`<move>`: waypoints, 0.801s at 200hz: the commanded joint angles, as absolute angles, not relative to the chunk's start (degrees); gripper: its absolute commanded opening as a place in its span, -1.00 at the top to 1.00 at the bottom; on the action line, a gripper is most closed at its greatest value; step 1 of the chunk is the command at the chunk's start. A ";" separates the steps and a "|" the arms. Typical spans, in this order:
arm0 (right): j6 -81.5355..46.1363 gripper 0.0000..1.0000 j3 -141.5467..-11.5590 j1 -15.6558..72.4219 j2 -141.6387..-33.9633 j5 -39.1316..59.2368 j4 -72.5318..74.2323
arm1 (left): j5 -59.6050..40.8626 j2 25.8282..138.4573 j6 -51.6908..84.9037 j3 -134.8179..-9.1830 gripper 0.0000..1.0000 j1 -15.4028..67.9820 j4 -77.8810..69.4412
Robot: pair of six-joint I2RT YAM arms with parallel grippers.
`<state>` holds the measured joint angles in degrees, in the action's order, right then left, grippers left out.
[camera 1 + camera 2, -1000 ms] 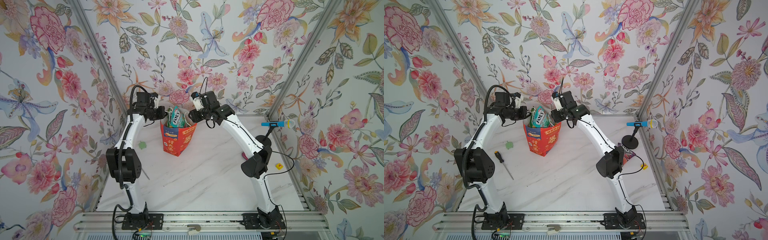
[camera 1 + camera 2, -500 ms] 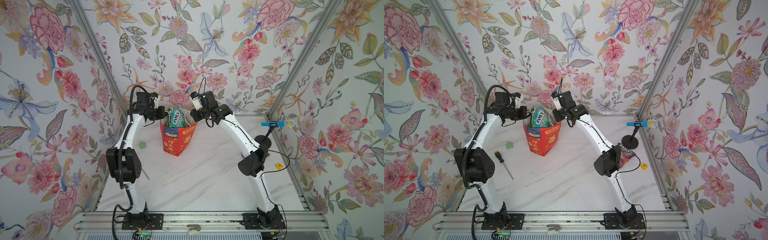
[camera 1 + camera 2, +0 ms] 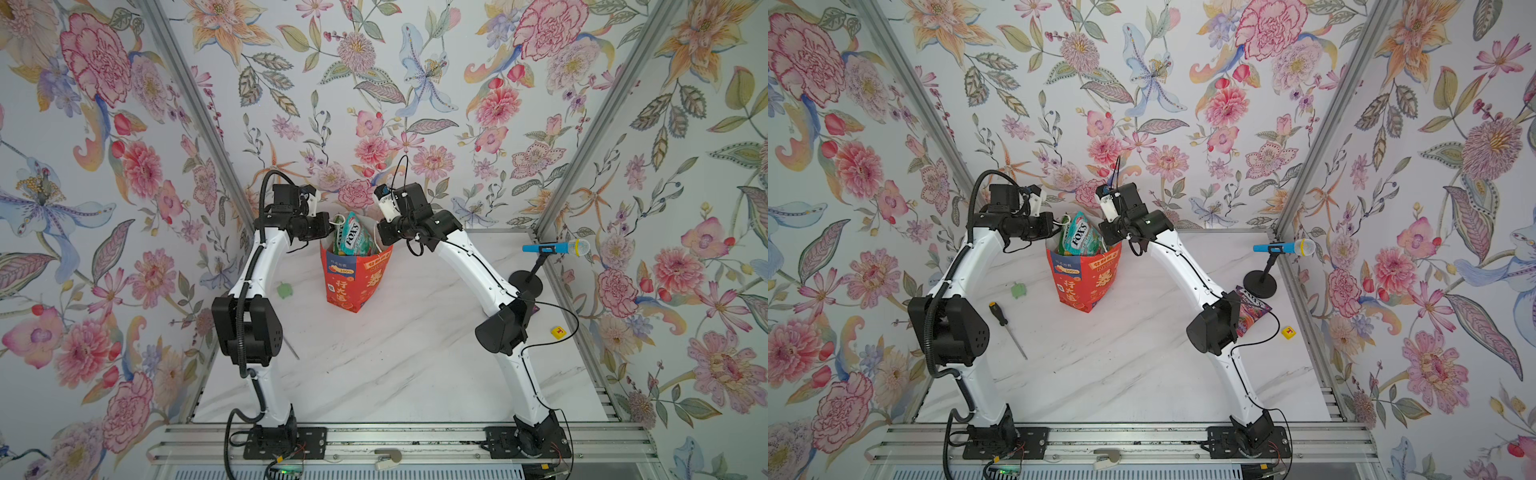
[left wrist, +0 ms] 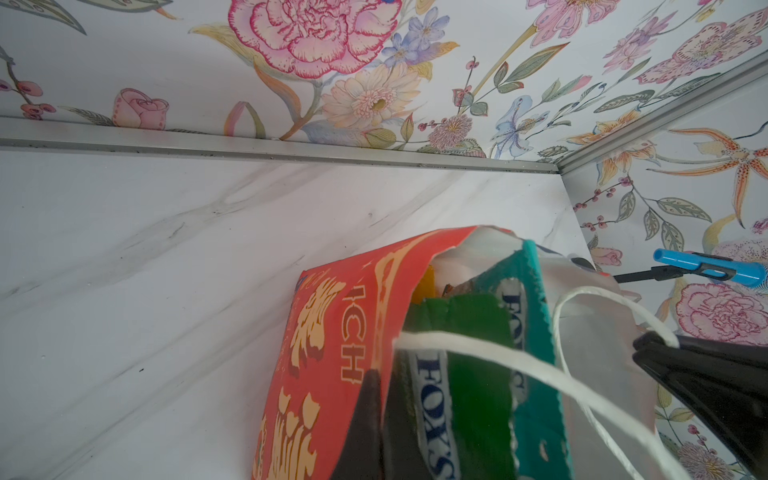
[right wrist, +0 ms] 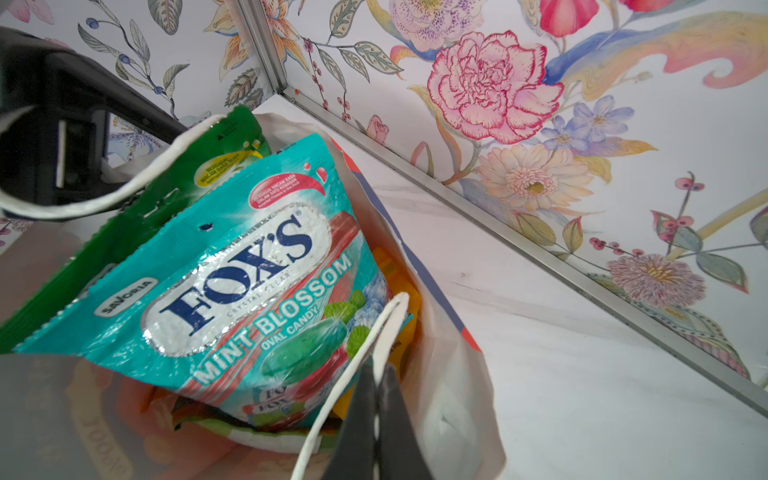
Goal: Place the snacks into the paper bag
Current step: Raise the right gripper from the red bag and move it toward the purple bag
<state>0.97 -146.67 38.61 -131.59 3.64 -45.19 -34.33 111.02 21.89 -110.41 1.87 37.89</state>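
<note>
The red-orange paper bag point(image 3: 353, 278) point(image 3: 1086, 282) stands upright at the back middle of the table. A teal FOX'S snack packet point(image 3: 351, 237) point(image 5: 232, 282) sticks out of its mouth, with a green packet point(image 5: 137, 224) point(image 4: 469, 374) behind it and orange ones deeper in. My left gripper point(image 3: 330, 232) point(image 4: 376, 374) is shut on a white cord handle at the bag's rim. My right gripper point(image 3: 379, 239) point(image 5: 376, 370) is shut on a white cord handle point(image 5: 390, 328) at the opposite rim. A purple snack packet point(image 3: 1252, 309) lies on the table, partly hidden by the right arm's elbow.
A screwdriver point(image 3: 1007, 328) and a small green blob point(image 3: 284, 289) lie left of the bag. A blue toy microphone on a black stand point(image 3: 552, 248) stands at the right wall, with a small yellow cube point(image 3: 559, 331) in front of it.
My right gripper has closed onto the bag's cord handle, and the right arm's elbow has shifted slightly left. The left arm and the bag have stayed put.
</note>
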 commanded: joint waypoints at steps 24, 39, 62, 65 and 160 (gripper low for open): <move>-1.19 0.89 -138.29 39.11 -121.74 4.51 -42.82 | -36.62 110.26 21.96 -110.68 1.00 1.01 34.06; -1.90 0.84 -133.71 39.11 -119.03 5.48 -41.08 | -36.83 110.15 21.94 -110.48 1.00 0.97 33.93; -2.70 0.78 -127.26 39.00 -114.83 5.34 -38.44 | -36.83 110.10 21.96 -110.48 1.00 0.85 33.92; -2.77 0.77 -126.47 39.01 -114.21 5.27 -38.19 | -36.83 110.06 21.95 -110.42 1.00 0.80 33.93; -8.65 0.52 -102.01 36.55 -101.31 5.66 -29.48 | -36.98 109.64 22.14 -110.25 1.00 0.70 33.75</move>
<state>-5.45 -106.13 37.58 -105.08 5.15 -33.12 -34.85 111.02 21.89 -110.00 1.45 37.30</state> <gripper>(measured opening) 0.217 0.047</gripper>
